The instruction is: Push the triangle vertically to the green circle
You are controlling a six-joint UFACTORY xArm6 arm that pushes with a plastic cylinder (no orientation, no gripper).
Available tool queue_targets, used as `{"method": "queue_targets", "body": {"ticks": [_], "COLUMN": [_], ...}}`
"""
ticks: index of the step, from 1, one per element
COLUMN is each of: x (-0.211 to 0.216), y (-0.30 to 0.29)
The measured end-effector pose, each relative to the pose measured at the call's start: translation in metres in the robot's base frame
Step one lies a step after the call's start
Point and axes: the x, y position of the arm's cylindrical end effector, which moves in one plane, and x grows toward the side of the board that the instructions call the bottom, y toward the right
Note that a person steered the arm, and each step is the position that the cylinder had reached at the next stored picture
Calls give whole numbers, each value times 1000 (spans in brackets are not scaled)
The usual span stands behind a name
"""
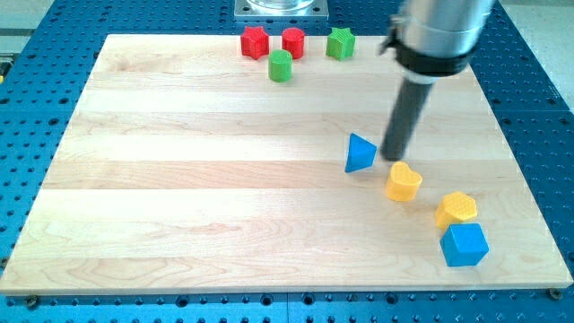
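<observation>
A: Where's the blue triangle (pixel 360 152)?
B: Just to the view's left of my tip (pixel 393 160); the yellow heart (pixel 404 181) sits just below. There's no hand, only a rod.
A: Risk?
B: The green circle (pixel 281 65) is far up-left. An off-centre shove could spin the triangle aside.
A: The bench (pixel 179 197)?
B: Smooth wood, mostly open.

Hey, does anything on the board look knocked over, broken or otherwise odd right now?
Nothing stands out. All eight blocks sit flat on the wooden board, none stacked or damaged. My tip rests just to the view's right of the blue triangle, above the yellow heart.
</observation>
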Motion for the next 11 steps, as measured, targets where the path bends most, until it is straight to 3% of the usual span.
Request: {"method": "queue_targets", "body": {"ticks": [3,5,6,8,11], "x": [64,-32,-7,-55,-62], "y": [-58,-99,-104,-133,-133]}}
